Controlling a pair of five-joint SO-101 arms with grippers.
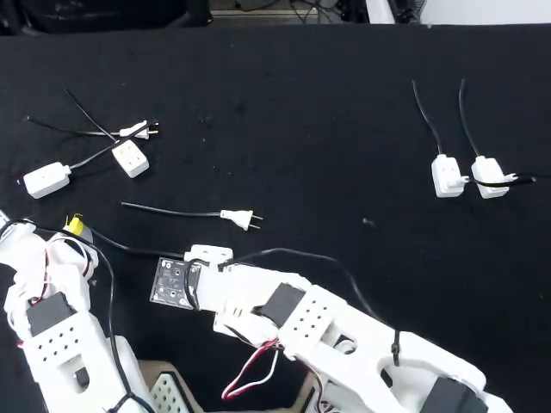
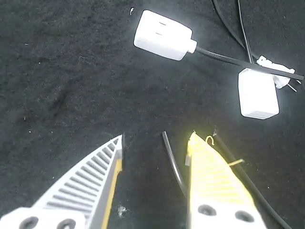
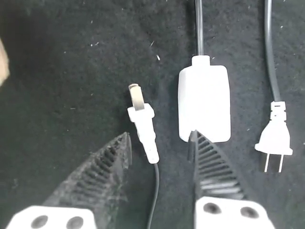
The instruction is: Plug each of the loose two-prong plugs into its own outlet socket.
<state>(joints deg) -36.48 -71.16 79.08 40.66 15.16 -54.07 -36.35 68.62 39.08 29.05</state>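
1. Right gripper (image 3: 159,135): jaws part open, pinching nothing. A loose plug (image 3: 142,119) lies on its side between them, prongs pointing away from the wrist and cord running back under it. I see neither finger on it.
2. Just beside that plug is a white socket block (image 3: 204,102). One jaw tip sits over its near edge; I can't tell if they touch. Beyond the block and apart from it, a second plug (image 3: 274,138) lies flat on the black table (image 3: 57,71), both prongs showing.
3. Left gripper (image 2: 156,137): jaws spread, empty. A black cable (image 2: 172,164) lies on the table between them.
4. Farther out from the left gripper is a slotted socket (image 2: 162,36), slots up. Next comes a plain block (image 2: 257,93) with a small plug (image 2: 279,78) just beside its corner, not inserted as far as I can judge.
5. In the high view a lone plug (image 1: 239,217) lies mid-table, close to the white socket block.
6. Step, my read: pre-grasp on the loose plug, nothing mated yet.
7. Next I need to close on the plug body, not the cord or prongs. Then I lift it and turn the prongs toward the block's slots, though I can't see which face has them. The block looks light, so the left gripper may have to steady it.
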